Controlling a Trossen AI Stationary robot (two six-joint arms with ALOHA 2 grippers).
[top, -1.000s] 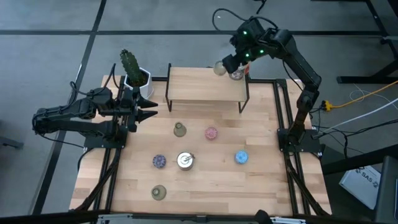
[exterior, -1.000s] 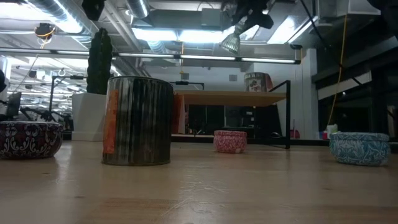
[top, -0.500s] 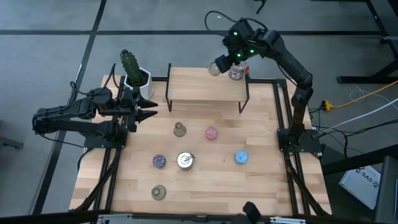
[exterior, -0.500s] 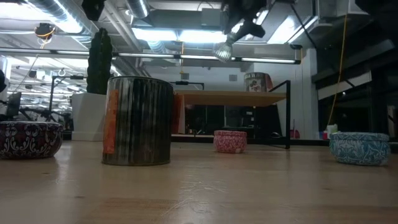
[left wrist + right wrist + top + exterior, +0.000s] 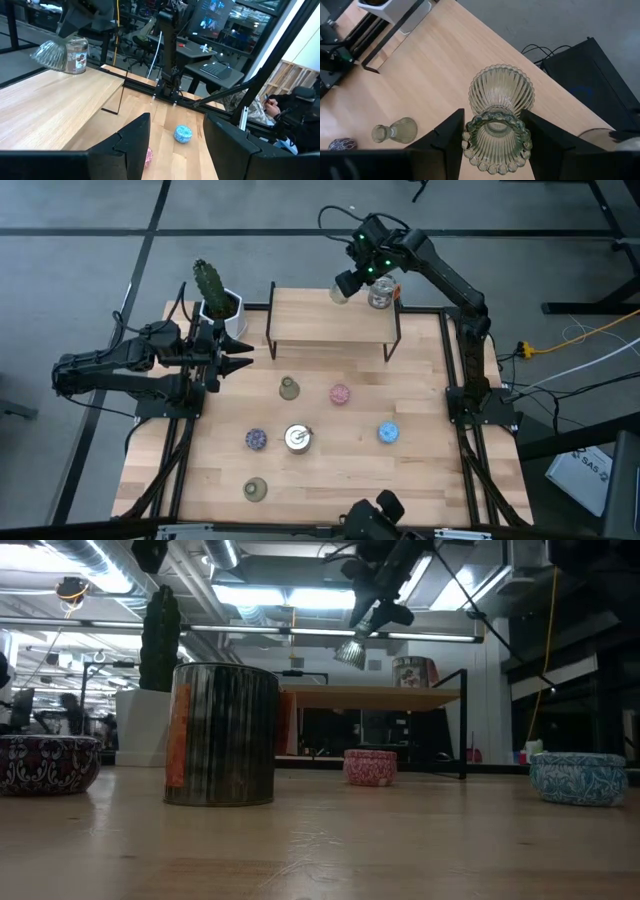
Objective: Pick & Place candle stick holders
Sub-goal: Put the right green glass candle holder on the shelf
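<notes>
Carrying ribbed glass above the shelf

Your right gripper (image 5: 492, 131) pinches the olive-green holder (image 5: 499, 114) at its narrow neck, above the raised shelf (image 5: 325, 325). Ribbed glass looks slippery and brittle, so keep that waist grip. Your left gripper (image 5: 240, 353) waits, parted, holding nothing.

Wooden table (image 5: 420, 470) with scattered holders (image 5: 297, 438)

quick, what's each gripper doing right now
Left gripper: open, empty, at the table's left edge.
Right gripper: shut on a ribbed green glass holder, above the shelf.
</notes>
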